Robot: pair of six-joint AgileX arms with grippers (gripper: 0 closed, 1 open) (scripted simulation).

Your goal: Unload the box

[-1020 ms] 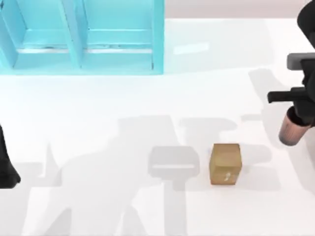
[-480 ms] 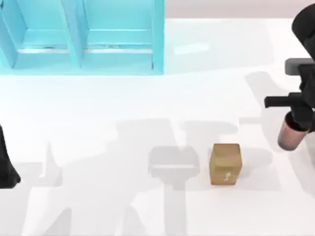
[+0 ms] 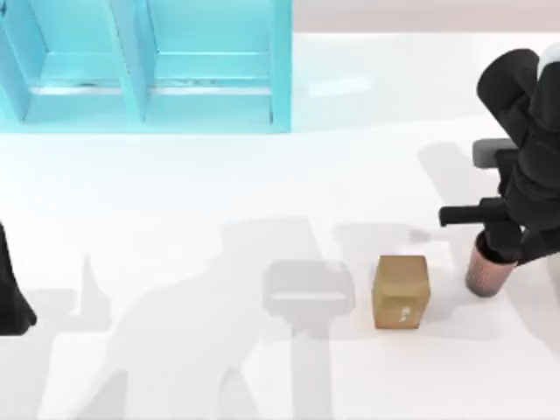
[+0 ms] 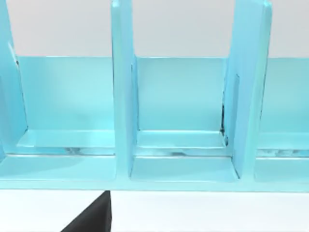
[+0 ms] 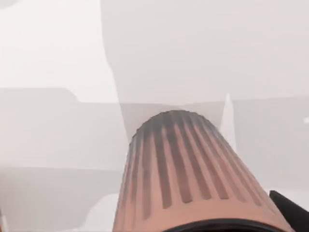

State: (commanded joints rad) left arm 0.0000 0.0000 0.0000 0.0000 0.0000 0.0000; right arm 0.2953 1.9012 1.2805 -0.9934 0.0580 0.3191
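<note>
- Holding a ribbed copper-pink cup (image 3: 484, 275), the right gripper (image 3: 506, 248) sits at the table's right side; fingers pinched on the cup's upper part, black arm above it.
- Right wrist view: cup (image 5: 186, 179) seen along its length, dark vertical ribs running along its side, white table (image 5: 193, 53) beyond it.
- Cup is near the cardboard box (image 3: 401, 291), to the box's right, apart from it.
- Cardboard box stands closed on the white table (image 3: 175, 192), right of centre at the near side.
- Light blue shelf unit (image 3: 149, 66) at the far left of the table; left wrist view faces its compartments (image 4: 178, 121).
- Left arm (image 3: 12, 293) parked at the left edge; cannot tell its finger state.
</note>
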